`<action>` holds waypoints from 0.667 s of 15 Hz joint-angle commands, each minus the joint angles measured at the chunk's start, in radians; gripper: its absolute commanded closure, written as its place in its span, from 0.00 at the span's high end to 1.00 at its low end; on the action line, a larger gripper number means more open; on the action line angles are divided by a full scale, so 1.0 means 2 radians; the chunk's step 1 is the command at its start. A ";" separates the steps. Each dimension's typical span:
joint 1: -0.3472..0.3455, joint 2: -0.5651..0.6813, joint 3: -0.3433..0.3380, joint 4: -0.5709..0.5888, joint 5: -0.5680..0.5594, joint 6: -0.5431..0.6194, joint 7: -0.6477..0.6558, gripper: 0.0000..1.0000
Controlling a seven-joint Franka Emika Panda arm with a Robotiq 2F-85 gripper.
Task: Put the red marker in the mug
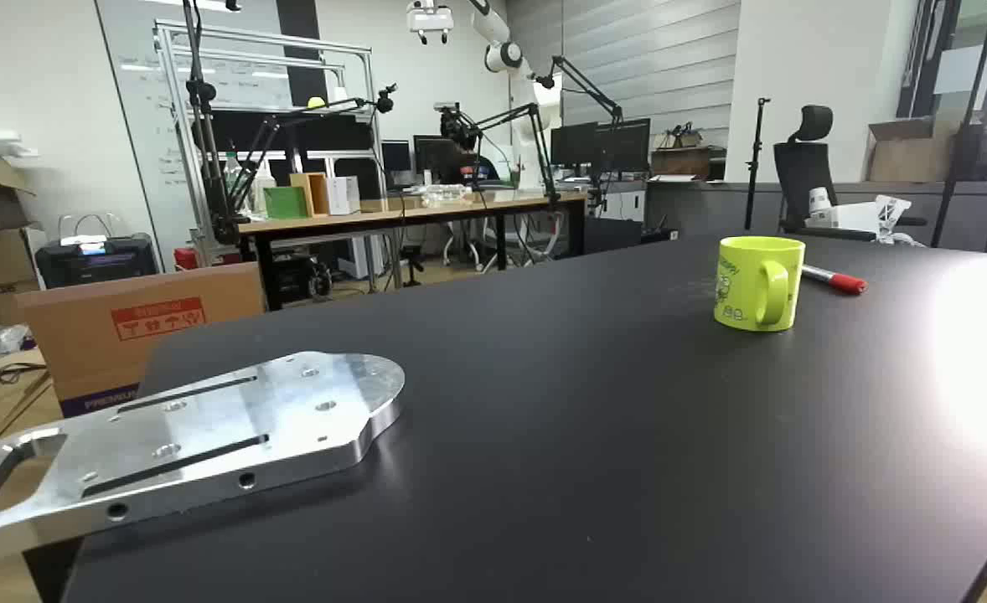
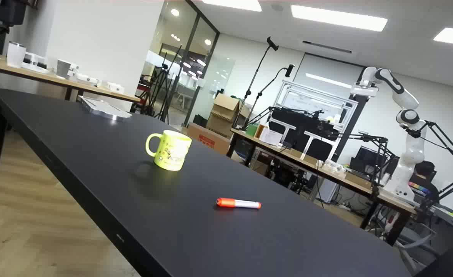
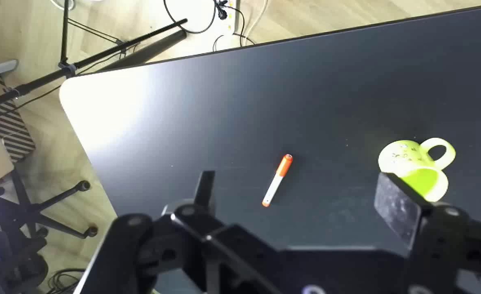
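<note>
Standing wide apart, the jaws fill the lower part of the wrist view. One covers a bit of the rim of the mug there, and its mate shows well to the left of the mug. Seen through the gap, the red marker lies flat on the black surface, apart from the mug and to its left in that view. Its barrel is white, with red at both ends. The mug is bright yellow-green and stands upright on the surface, its side printed with dark drawings, its handle on the side away from the marker. In an exterior view the mug hides part of the marker, while the red cap shows past it. Both exterior views show a slotted metal plate on the opposite side of the mug from the marker, well apart from both. Off the surface, far to the left of the mug in the wrist view, a chair base rests on the wooden floor. In an exterior view a cardboard box stands well to the mug's left.
</note>
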 commanded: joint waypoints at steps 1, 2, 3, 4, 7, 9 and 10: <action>0.005 0.000 -0.003 0.002 -0.003 -0.002 0.003 1.00; 0.005 0.000 -0.003 0.002 -0.003 -0.002 0.003 1.00; 0.005 0.000 -0.003 0.002 -0.003 -0.002 0.003 1.00; 0.005 0.000 -0.003 0.002 -0.003 -0.002 0.003 1.00; 0.005 0.000 -0.003 0.002 -0.003 -0.002 0.003 1.00; 0.007 0.006 -0.007 0.002 0.002 0.009 0.002 1.00; 0.004 0.021 -0.005 0.002 0.004 0.035 0.021 1.00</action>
